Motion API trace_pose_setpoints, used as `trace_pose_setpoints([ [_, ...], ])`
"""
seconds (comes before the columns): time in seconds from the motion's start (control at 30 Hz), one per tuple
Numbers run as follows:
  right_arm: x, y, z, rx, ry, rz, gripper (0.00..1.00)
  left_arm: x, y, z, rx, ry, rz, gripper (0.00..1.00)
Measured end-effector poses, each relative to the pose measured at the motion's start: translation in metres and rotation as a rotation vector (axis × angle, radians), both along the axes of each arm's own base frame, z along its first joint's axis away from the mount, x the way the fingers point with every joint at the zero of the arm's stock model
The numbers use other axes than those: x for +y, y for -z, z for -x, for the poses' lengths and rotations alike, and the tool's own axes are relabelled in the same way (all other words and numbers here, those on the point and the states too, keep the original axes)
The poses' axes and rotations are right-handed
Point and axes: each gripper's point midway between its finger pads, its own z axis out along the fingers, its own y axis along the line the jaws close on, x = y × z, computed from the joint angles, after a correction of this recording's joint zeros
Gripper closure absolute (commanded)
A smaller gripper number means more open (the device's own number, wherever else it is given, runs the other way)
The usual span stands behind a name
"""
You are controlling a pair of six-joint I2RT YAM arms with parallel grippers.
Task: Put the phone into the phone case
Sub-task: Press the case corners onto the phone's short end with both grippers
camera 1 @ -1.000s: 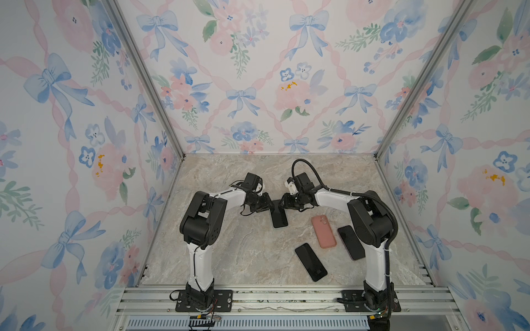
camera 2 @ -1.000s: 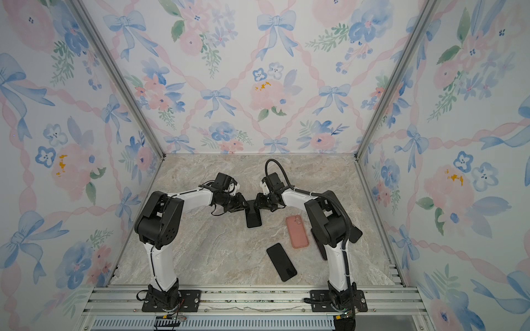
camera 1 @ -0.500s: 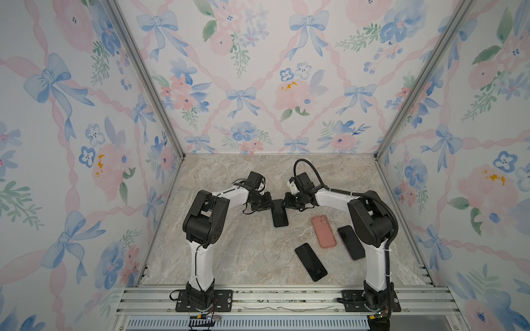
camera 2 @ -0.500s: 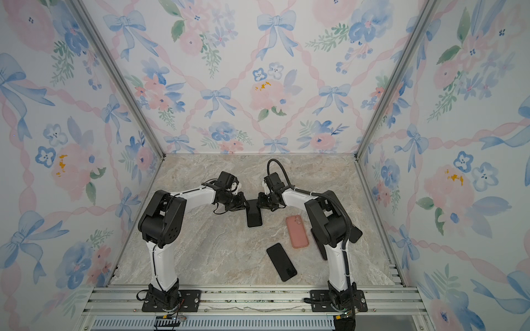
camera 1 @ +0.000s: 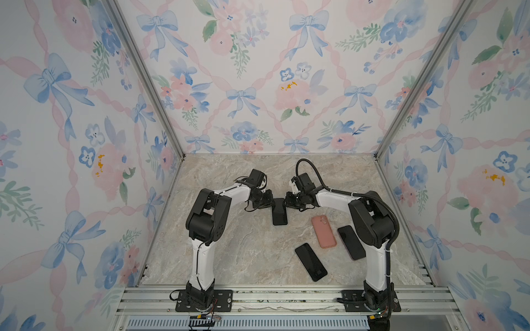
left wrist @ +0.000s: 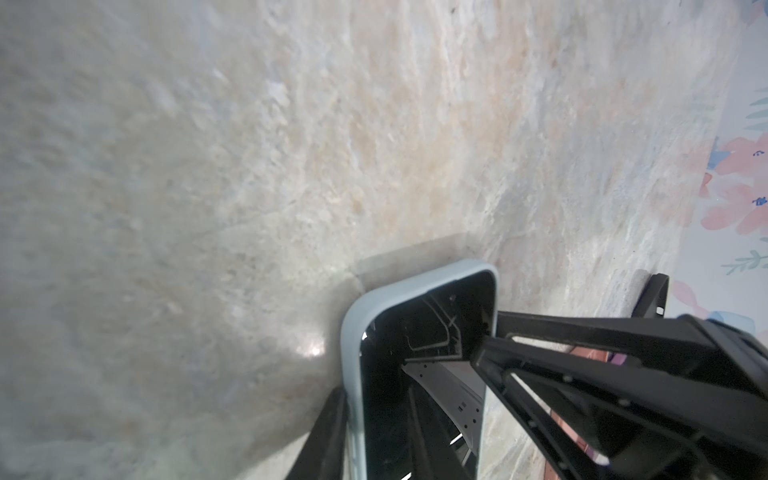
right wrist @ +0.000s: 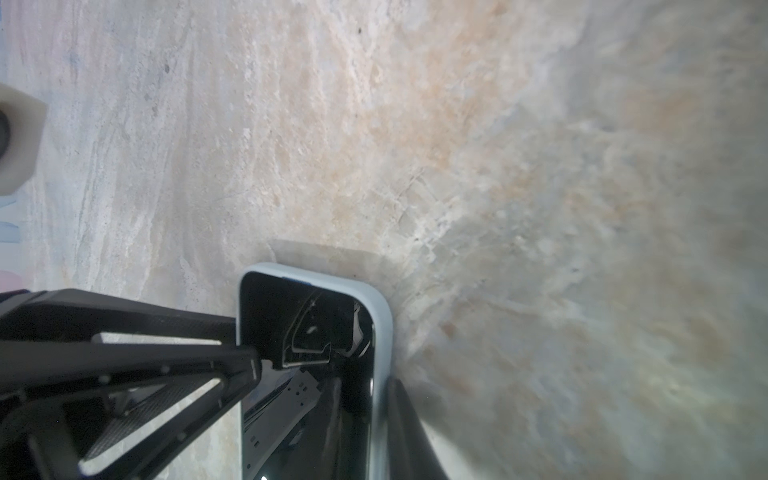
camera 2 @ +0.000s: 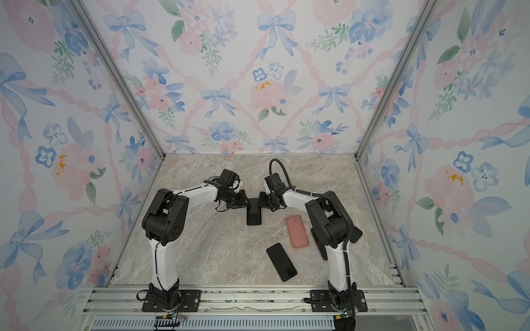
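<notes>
Sitting inside the pale blue-grey phone case, the phone lies screen-up near the middle of the marble table. Its far end is pinched from both sides: the left gripper and the right gripper are each clamped on a long edge, one finger over the glass and the other against the case's outer side. The wrist views show the rim wrapped round both far corners. Whether the near end is fully seated I cannot tell, since it falls outside those views and is too small in both top views. The likeliest trouble, I judge, is an uneven squeeze. If one side presses harder, the phone could skate sideways on the smooth stone, or a corner could pop back out of the rim. A finger sliding on the glossy screen would lose the hold altogether. The grippers face each other closely across the phone's width, so any inward push risks them colliding. Room is kinder elsewhere: bare table lies to the left and behind, and the back wall is well apart. To the front right lie a pink case, a black handset just beside it and a second handset, near enough that dragging the cased phone that way would knock them.
</notes>
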Motion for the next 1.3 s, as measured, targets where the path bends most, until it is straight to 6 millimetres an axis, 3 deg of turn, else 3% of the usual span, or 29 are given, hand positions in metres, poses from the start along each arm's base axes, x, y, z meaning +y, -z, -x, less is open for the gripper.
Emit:
trace_pose_setpoints([
  [0.33,-0.006,-0.002,-0.037,-0.020,0.051,0.028,0.78,-0.007,-0.001,-0.034,-0.039,-0.019,0.011,0.74],
  [0.73,0.000,-0.002,-0.091,-0.066,0.072,-0.020,0.77,-0.002,-0.004,-0.100,-0.125,-0.075,0.034,0.73],
  [1.0,0.001,-0.003,-0.106,-0.076,0.075,-0.038,0.77,-0.001,-0.004,-0.116,-0.148,-0.096,0.051,0.73],
  [1.3,0.003,-0.003,-0.118,-0.080,0.066,-0.071,0.77,0.001,-0.005,-0.120,-0.150,-0.110,0.065,0.72],
])
